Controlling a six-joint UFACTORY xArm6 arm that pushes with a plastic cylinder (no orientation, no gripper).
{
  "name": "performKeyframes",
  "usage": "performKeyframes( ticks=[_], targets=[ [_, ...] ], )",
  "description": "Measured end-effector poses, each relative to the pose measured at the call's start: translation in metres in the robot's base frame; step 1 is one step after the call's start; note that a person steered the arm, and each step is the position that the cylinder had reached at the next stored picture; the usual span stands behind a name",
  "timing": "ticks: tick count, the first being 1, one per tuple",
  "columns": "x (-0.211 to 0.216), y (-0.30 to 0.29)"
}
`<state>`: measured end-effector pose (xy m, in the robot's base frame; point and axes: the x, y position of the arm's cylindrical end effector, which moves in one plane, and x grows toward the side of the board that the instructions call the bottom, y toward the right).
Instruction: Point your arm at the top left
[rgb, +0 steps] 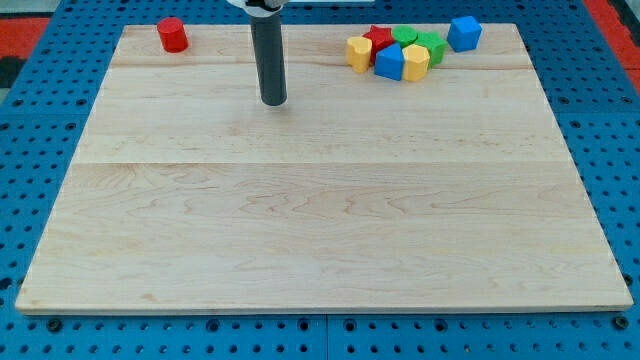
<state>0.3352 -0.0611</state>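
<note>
— Where's my tip (273, 102)?
— On the wooden board (320, 230), upper middle, well right of the red cylinder (172, 35) at the top-left corner.
— Jaws wide or narrow?
— No jaws; plain rod, touching no block.
— Containers?
— Only the board, bearing a top-right cluster: yellow (359, 53), red (379, 38), green (405, 36), green (432, 47), blue (388, 63), yellow (415, 62); blue cube (464, 33) just beside.

On the wooden board (320, 230): 2 red blocks (172, 35) (378, 38), 2 yellow (359, 53) (415, 62), 2 blue (389, 62) (464, 33), 2 green (405, 36) (432, 46); 8 blocks total.
</note>
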Motion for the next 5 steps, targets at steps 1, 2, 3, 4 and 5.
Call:
performKeyframes(
  ticks=[1, 2, 3, 4, 5],
  targets=[
    [-0.031, 0.016],
    [-0.065, 0.021],
    [-0.07, 0.0],
    [-0.071, -0.065],
    [-0.065, -0.153]
  ],
)
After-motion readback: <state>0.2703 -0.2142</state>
